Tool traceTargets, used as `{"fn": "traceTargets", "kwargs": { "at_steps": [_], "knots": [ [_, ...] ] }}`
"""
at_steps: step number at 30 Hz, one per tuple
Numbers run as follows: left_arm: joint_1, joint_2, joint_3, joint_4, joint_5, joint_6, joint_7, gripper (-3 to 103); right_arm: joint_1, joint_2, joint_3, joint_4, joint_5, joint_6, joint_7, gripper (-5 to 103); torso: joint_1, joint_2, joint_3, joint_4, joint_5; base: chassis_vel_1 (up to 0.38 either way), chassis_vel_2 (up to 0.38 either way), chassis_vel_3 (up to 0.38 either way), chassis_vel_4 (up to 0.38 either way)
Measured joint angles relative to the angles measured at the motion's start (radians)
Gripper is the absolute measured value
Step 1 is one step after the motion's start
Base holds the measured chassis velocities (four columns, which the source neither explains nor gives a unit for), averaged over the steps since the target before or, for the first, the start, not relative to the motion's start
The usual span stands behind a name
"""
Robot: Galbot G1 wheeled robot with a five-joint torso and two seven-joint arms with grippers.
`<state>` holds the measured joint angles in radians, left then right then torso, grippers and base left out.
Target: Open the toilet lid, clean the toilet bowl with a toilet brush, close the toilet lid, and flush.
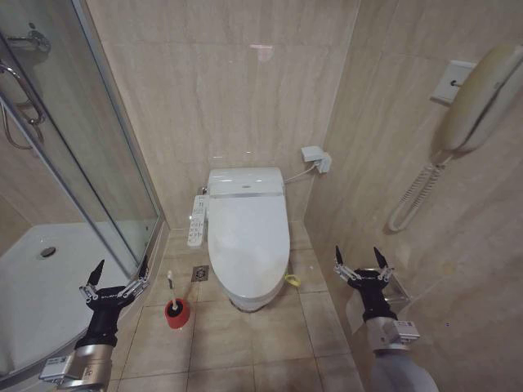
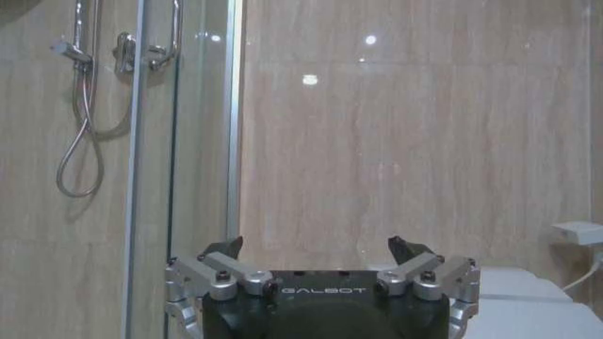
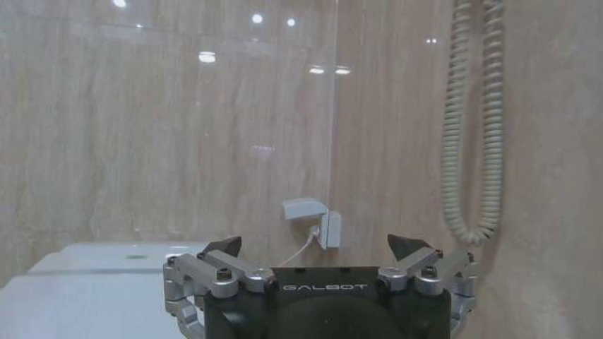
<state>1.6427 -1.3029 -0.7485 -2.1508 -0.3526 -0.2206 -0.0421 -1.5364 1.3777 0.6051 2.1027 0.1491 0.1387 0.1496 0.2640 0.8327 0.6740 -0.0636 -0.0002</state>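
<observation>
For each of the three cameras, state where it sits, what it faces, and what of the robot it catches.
Head view: high up, looking down at the closed white oval toilet lid, with both open pincers, left pincer and right pincer, low.
Left wrist view: behind the left pincer, facing the beige tiled wall.
Right wrist view: behind the right pincer, facing that wall.
All views share the lid.

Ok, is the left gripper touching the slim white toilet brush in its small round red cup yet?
Apart. In the head view the open left gripper hangs near the shower glass, with bare floor tile between it and the toilet brush.
</observation>
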Motion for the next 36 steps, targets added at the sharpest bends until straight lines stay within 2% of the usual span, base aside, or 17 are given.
{"fn": "traceTargets", "kwargs": {
  "at_steps": [23, 36],
  "knots": [
    [0.0, 0.0, 0.0, 0.0, 0.0, 0.0, 0.0, 100, 0.0, 0.0, 0.0, 0.0, 0.0, 0.0, 0.0, 100, -0.001, 0.0, -0.001, 0.0, 0.0, 0.035, -0.03, -0.032, 0.037],
    [0.001, 0.0, 0.0, 0.0, 0.0, 0.0, 0.0, 100, -0.002, 0.0, 0.0, 0.0, 0.0, 0.0, 0.0, 100, -0.003, 0.001, -0.001, -0.0001, 0.0003, 0.18, -0.193, -0.179, 0.17]
  ]
}}
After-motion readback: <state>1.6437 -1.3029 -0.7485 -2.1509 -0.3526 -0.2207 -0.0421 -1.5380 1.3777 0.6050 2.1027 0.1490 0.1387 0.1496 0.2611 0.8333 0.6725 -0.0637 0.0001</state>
